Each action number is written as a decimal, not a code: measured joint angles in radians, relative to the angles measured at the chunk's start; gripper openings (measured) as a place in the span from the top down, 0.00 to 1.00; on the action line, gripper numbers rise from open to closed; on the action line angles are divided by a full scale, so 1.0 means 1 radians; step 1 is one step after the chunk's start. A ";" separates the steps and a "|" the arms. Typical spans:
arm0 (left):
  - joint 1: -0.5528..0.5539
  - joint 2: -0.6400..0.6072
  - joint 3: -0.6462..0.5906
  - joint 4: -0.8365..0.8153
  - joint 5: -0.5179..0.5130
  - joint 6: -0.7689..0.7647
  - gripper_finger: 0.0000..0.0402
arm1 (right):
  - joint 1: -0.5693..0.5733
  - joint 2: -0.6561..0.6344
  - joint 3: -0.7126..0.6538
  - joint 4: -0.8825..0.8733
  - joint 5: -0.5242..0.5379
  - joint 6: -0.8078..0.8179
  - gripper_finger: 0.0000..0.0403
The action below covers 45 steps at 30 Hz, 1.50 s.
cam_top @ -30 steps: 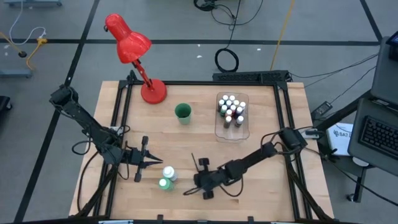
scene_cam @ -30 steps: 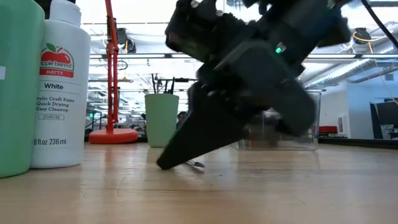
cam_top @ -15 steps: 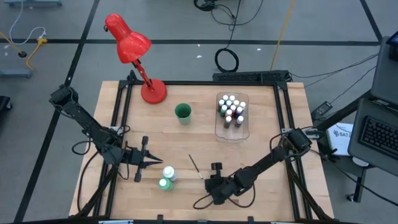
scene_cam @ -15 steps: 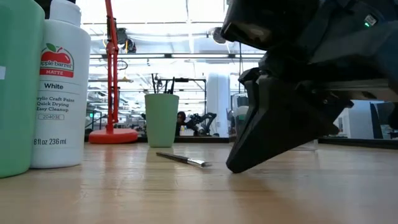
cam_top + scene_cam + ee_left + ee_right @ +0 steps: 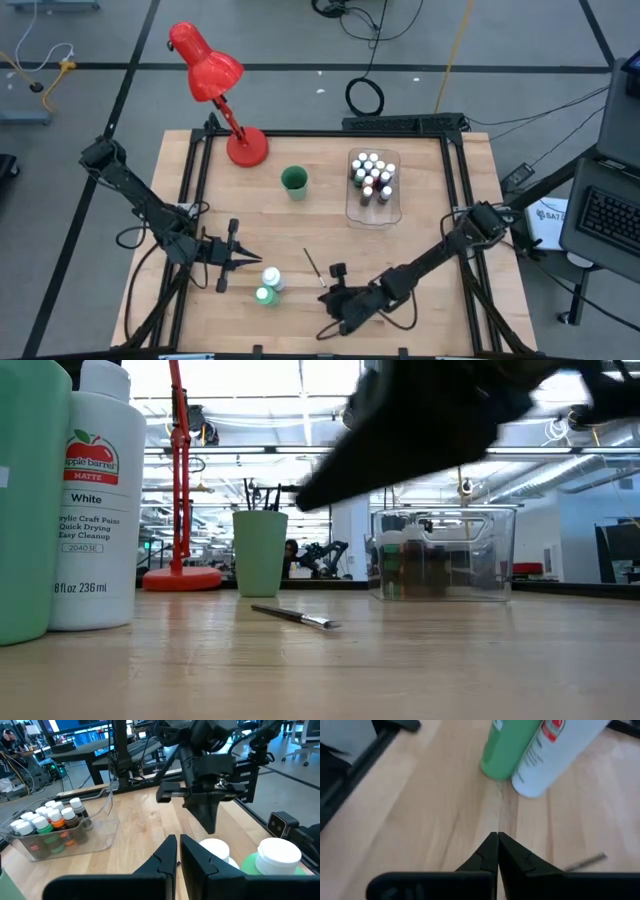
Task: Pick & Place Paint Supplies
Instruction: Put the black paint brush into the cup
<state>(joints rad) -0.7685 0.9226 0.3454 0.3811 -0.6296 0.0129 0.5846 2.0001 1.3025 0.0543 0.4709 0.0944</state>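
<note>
your left gripper (image 5: 243, 261) is waiting with jaws pressed together beside the white bottle (image 5: 271, 277) and green bottle (image 5: 264, 295). a brush (image 5: 314, 269) is lying on the surface (image 5: 420, 210). your right gripper (image 5: 329, 295), jaws closed and empty, is hovering just beside it.

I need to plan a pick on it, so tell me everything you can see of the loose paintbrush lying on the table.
The paintbrush is thin, with a dark handle and a lighter, metallic-looking end. It lies flat on the bare wooden table, slanted, by itself. It sits between the two big bottles and the right gripper, which is shut, just above the table and not touching it. Nothing rests on the brush. Its bristles are too small to judge.
</note>
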 joint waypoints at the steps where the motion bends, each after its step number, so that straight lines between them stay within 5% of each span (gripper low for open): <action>1: 0.000 0.000 0.000 -0.001 0.000 0.000 0.94 | -0.015 0.006 0.000 0.024 -0.030 -0.007 1.00; 11: 0.001 0.000 0.000 -0.033 0.000 -0.016 0.94 | -0.108 0.090 0.001 0.020 -0.170 0.057 1.00; 39: 0.001 0.000 0.000 -0.041 0.000 -0.024 0.94 | -0.098 0.020 0.000 -0.344 -0.072 0.231 1.00; 45: 0.001 0.000 0.000 -0.046 0.000 -0.020 0.94 | -0.092 -0.008 0.001 -0.309 -0.089 0.186 1.00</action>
<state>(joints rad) -0.7673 0.9226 0.3458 0.3355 -0.6296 -0.0076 0.4928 1.9917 1.3036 -0.2546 0.3817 0.2806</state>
